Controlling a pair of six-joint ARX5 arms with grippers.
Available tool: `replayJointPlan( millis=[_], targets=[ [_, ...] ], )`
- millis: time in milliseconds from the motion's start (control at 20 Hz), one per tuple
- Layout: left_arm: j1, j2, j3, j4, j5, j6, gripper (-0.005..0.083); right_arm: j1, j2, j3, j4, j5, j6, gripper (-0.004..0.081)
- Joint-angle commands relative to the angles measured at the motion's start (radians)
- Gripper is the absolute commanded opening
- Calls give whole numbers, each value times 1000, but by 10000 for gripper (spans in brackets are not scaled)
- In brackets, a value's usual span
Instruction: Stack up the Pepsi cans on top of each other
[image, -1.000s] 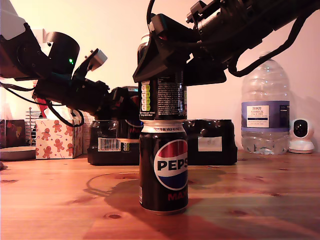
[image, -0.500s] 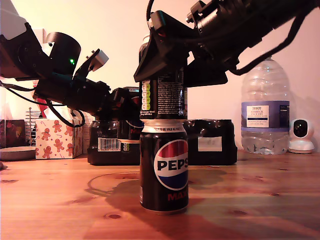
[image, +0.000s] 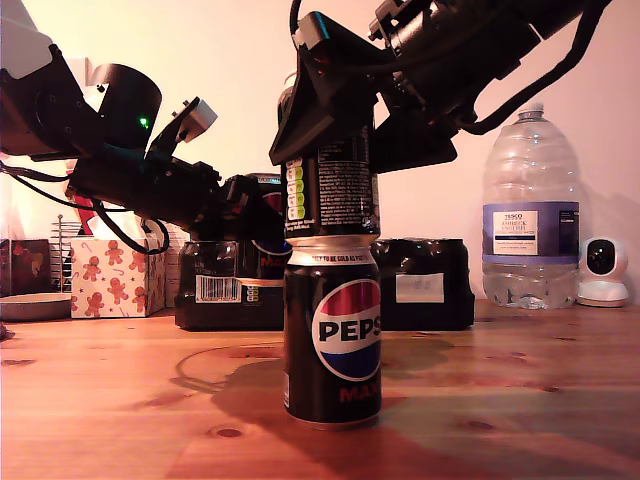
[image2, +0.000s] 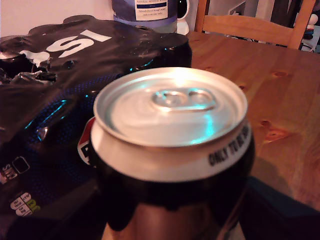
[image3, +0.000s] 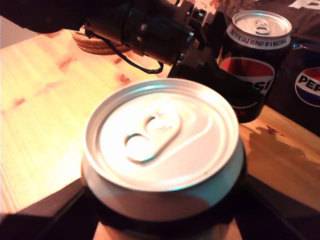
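Pepsi can (image: 331, 190) clamped in my second gripper (image: 335, 115), seated on lower Pepsi can (image: 332, 335), centre of exterior view. Check rims sit square, then ease jaws apart slowly & lift straight up. Third can (image2: 170, 150) gripped by my first gripper (image: 248, 215), nr multipack (image: 420, 285).

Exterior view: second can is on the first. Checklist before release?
1. Bottom can upright on the table: ok.
2. Upper can touching the bottom can's rim: ok.
3. Upper can square and centred: not ok. It seems to lean slightly in the exterior view.
4. My second gripper holding the upper can, jaws closed on its body: ok.
5. Third can ready at my first gripper, beside the multipack: it is at the jaws, but cannot tell whether it is clamped.
6. Clear path upward for my second gripper: ok, nothing shows above it.
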Motion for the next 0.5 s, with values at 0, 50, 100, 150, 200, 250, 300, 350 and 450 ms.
replayJointPlan(
  millis=[0,50,100,150,200,250,300,350,450],
  targets=[
    [-4,-57,3,30,14,6,301,5,5,21,-20,30,12,637],
    [-4,-57,3,30,16,6,301,5,5,21,-34,47,11,637],
    [-4,-57,3,31,16,6,301,5,5,21,-34,45,11,637],
    [-4,-57,3,31,16,6,301,5,5,21,-34,47,11,635],
    [-5,-57,3,31,16,6,301,5,5,21,-35,44,35,635],
    [-5,-57,3,31,17,6,301,5,5,21,-36,43,33,635],
    [-5,-57,3,30,16,6,301,5,5,21,-34,42,33,635],
    [-5,-57,3,30,17,6,301,5,5,21,-33,41,34,635],
    [-4,-57,3,31,17,6,301,5,5,21,-32,40,47,636]
  ],
)
